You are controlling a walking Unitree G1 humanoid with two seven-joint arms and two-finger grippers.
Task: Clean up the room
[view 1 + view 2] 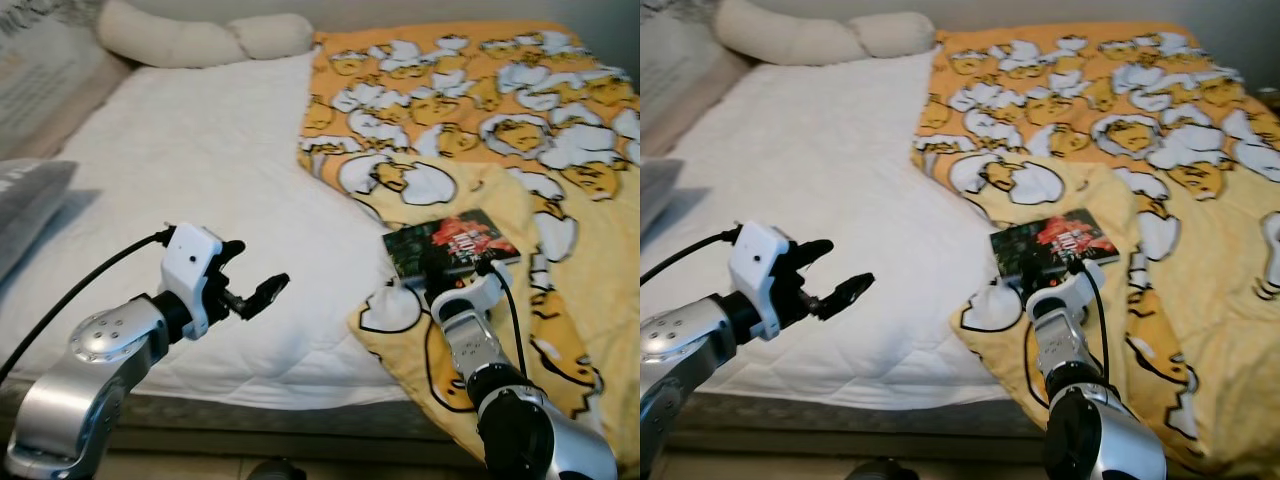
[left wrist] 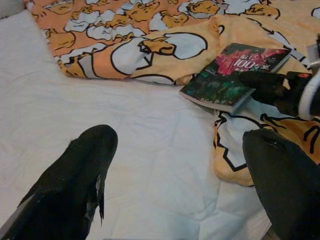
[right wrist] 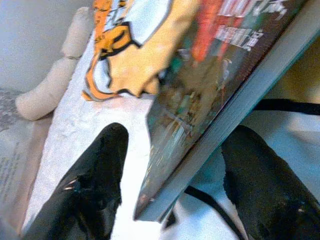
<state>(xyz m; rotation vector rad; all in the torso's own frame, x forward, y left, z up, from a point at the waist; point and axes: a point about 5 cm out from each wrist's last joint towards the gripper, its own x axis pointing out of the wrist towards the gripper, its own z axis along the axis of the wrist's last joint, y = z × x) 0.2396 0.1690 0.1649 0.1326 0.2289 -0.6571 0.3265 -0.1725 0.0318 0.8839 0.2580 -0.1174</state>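
Two black fingers [image 3: 95, 180] of the right gripper [image 3: 172, 175] stand spread, one on each side of a book [image 1: 450, 245], its lower edge between them. No clear contact between pads and cover; the jaws straddle the book without clamping it. From the head camera, the right gripper sits at the book's near edge, white wrist housing just behind, a black cable looping over the silver forearm.

Book: dark green and red glossy cover, white lettering, lying flat on a yellow blanket [image 1: 590, 300] printed with cartoon egg figures. It rests near the blanket's folded-back edge, close to where blanket meets bare white mattress [image 1: 200, 170].

Left gripper [image 1: 250, 285] hovers above the white mattress, well apart from the book, fingers parted with nothing between them. Its wrist camera looks across the sheet toward the book and shows the right gripper's dark fingers at the book's corner. White housing and a black cable trail back along the left arm.

Blanket covers the right half of the bed, bunched and turned over along its left border. Long cream bolster pillow [image 1: 200, 40] lies across the head of the bed. Grey pillow [image 1: 30, 205] sits at the left margin. Patterned fabric at upper left, too blurred to identify.
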